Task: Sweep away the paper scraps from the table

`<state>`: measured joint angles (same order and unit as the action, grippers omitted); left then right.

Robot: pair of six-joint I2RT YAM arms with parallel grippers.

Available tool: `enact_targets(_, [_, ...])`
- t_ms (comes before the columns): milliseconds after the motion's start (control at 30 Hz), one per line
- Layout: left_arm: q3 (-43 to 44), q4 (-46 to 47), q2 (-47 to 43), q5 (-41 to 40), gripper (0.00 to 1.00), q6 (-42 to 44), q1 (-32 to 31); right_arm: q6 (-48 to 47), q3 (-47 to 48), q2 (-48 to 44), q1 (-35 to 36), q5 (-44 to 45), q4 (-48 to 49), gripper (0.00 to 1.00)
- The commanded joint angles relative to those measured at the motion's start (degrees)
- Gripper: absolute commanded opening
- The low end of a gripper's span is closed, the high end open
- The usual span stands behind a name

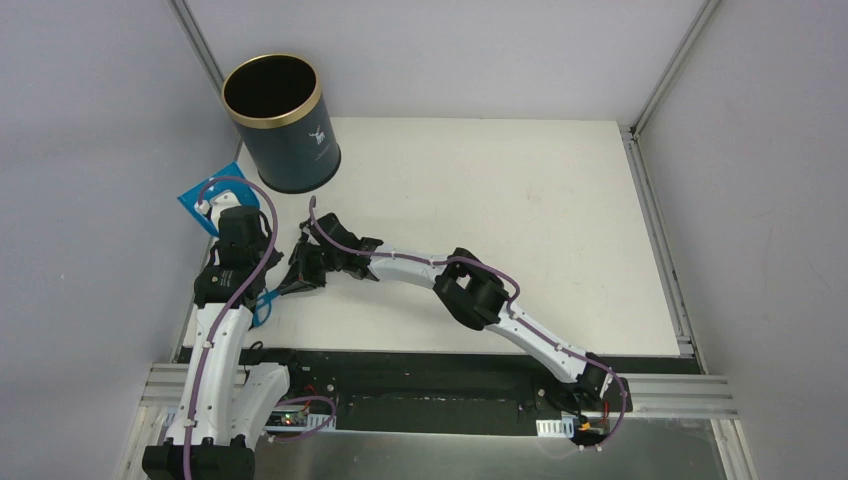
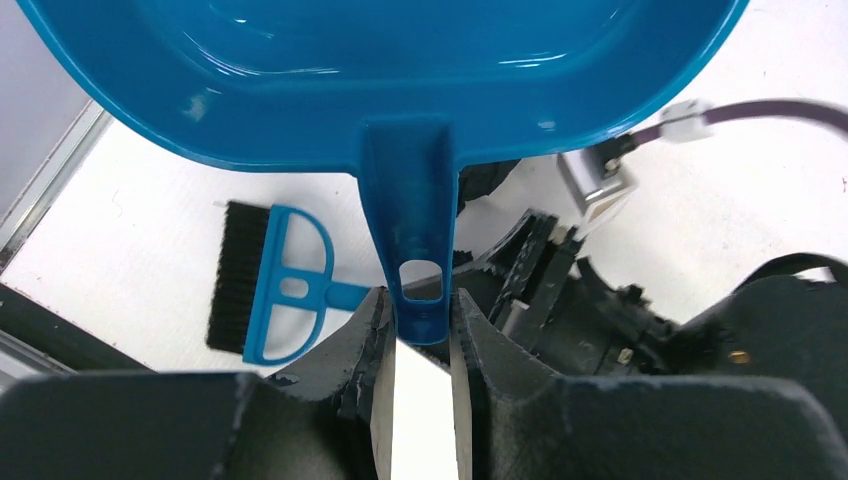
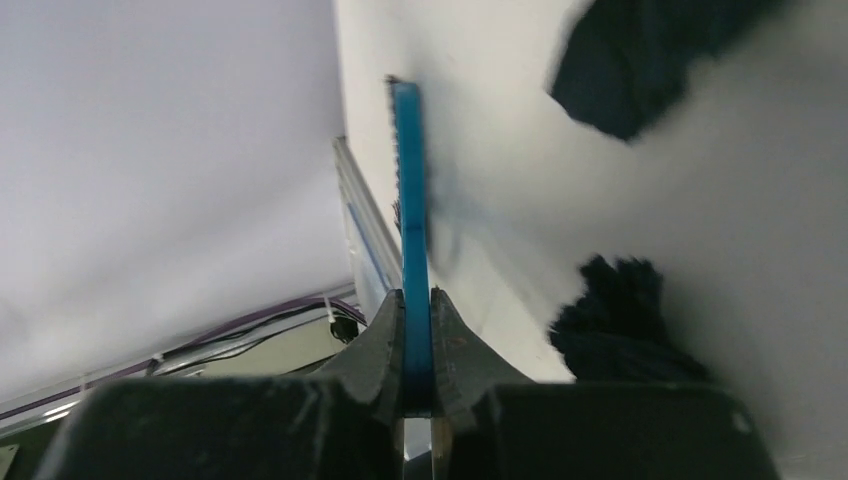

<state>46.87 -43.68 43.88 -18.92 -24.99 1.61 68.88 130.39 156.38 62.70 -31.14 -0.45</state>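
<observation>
Two dark paper scraps show in the right wrist view. My left gripper (image 1: 232, 222) is shut on the handle of a blue plastic dustpan (image 1: 207, 195) and holds it at the white table's (image 1: 500, 200) left edge. In the left wrist view the dustpan's (image 2: 380, 70) handle sits between my fingers (image 2: 420, 305), and the part of the pan in view looks empty. My right gripper (image 1: 296, 274) is shut on the handle of a blue hand brush (image 1: 263, 303) with black bristles, close beside the left arm. The brush (image 2: 275, 285) lies low over the table. In the right wrist view it (image 3: 407, 180) stands edge-on between my fingers (image 3: 417, 300).
A dark blue gold-rimmed bin (image 1: 280, 122) stands open at the table's back left corner, just behind the dustpan. Grey walls enclose the table. The black front edge (image 1: 450, 362) runs along the near side. The two grippers are close together at the left.
</observation>
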Motion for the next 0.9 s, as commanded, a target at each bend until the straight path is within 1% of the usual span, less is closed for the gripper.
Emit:
enact_targets(0, [0.7,1.7,-0.5,-0.1,0.00,2.5,0.7,0.0,-4.0,-5.9,-0.3,3.7,-7.9,0.00])
enact_targets(67, [0.8,1.8,-0.8,1.6,0.00,2.9,0.7,-7.1,-5.4,-7.9,-0.3,9.6,-11.7,0.00])
enact_targets(100, [0.8,1.9,-1.1,2.5,0.00,3.0,0.7,-8.8,-5.4,-8.8,-0.3,10.9,-14.0,0.00])
enact_targets(167, [0.7,2.0,-1.7,2.8,0.00,2.9,0.7,-8.8,-6.2,-10.8,-0.2,10.9,-17.5,0.00])
enact_targets(200, [0.6,2.1,-2.0,2.5,0.00,3.0,0.6,-13.4,-6.9,-11.9,-0.4,12.8,-18.9,0.00])
enact_targets(233, [0.6,2.2,-2.2,2.4,0.00,3.1,0.7,-16.3,-7.8,-13.1,-0.6,17.2,-19.8,0.00])
enact_targets(333, [0.5,2.5,-2.5,4.1,0.00,3.2,0.7,-18.3,-11.2,-16.3,-2.0,20.8,-22.2,0.00])
enact_targets(433, [0.3,2.7,-2.0,4.9,0.00,3.1,0.6,-21.5,-12.7,-18.0,-2.9,27.4,-25.9,0.00])
enact_targets(633, [0.3,3.0,0.1,6.4,0.00,3.3,-0.4,-21.8,-21.4,-23.4,-8.0,29.2,-26.8,0.00])
enact_targets(767, [0.7,3.1,2.1,8.3,0.00,3.7,-0.7,-24.9,-32.3,-31.1,-11.4,30.5,-24.5,0.00])
enact_targets(867, [0.4,3.4,2.7,9.0,0.00,3.8,-0.7,-26.9,-42.0,-39.1,-16.3,29.2,-22.1,0.00])
